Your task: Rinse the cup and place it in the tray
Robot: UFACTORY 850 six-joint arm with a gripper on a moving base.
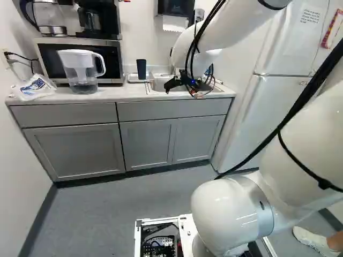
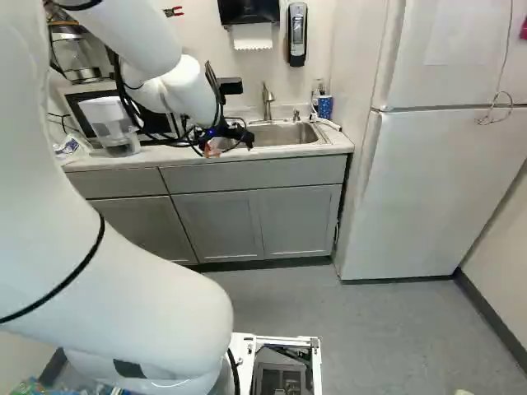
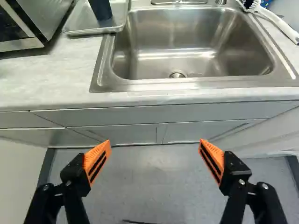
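In the left base view, my black gripper with two fingers and orange pads (image 1: 172, 83) hangs at the end of my white arm (image 1: 230, 21), and it appears before the sink. The wrist view shows its two fingers standing wide apart, with nothing held between them; past the tips I see the grey floor (image 3: 149, 175) and the grey cabinet fronts (image 3: 117, 114). The cup, a dark blue tumbler (image 3: 101, 9), stands upright on the shallow silver metal tray (image 3: 77, 22), well apart from my fingers. This tray lies on the pale counter (image 3: 42, 77), just beside the rectangular steel sink (image 3: 196, 44), between the sink and the silver microwave with the dark door (image 1: 116, 43). The sink is ahead of the gripper, and its round drain (image 3: 177, 74) is visible in the bottom. On the other side of the sink from the tray, the wrist view shows a white brush (image 3: 275, 19) lying on the counter. The right base view shows the metal faucet (image 2: 268, 100) behind the basin, and a blue patterned container (image 2: 325, 107) near the tall white refrigerator (image 2: 436, 189). At the left of the left base view, a clear pitcher with white lid and handle (image 1: 83, 69) stands in front of the microwave, near a white and blue plastic bag (image 1: 33, 88).
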